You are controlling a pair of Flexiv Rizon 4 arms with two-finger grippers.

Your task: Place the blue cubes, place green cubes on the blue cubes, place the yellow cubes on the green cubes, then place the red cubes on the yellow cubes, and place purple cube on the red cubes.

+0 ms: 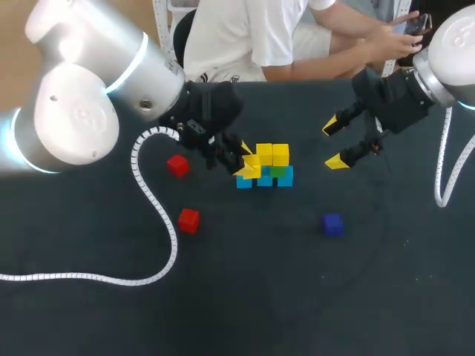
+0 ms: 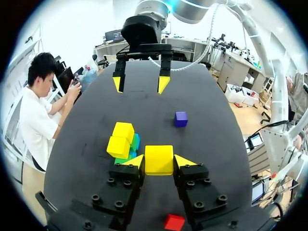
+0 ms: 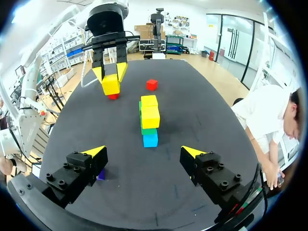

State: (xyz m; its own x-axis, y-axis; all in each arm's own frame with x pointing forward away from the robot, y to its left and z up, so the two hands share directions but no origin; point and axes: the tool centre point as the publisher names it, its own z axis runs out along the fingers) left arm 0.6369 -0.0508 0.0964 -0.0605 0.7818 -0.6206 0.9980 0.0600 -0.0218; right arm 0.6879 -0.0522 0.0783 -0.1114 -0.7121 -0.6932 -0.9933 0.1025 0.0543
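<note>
My left gripper [image 1: 249,166] is shut on a yellow cube [image 2: 159,160], held just beside the stack on its left end. The stack has light blue cubes [image 1: 285,177] at the bottom, green cubes [image 1: 277,171] on them and two yellow cubes [image 1: 272,154] on top; from the right wrist these show as yellow cubes [image 3: 150,115] over green and blue [image 3: 150,140]. Two red cubes [image 1: 177,165] [image 1: 188,220] lie left of the stack. A purple cube [image 1: 332,224] sits at the front right. My right gripper [image 1: 338,144] hangs open and empty to the right of the stack.
A white coiled cable [image 1: 152,200] from the left arm trails across the dark table [image 1: 282,297] past the red cubes. The right arm's cable [image 1: 444,178] hangs at the right edge.
</note>
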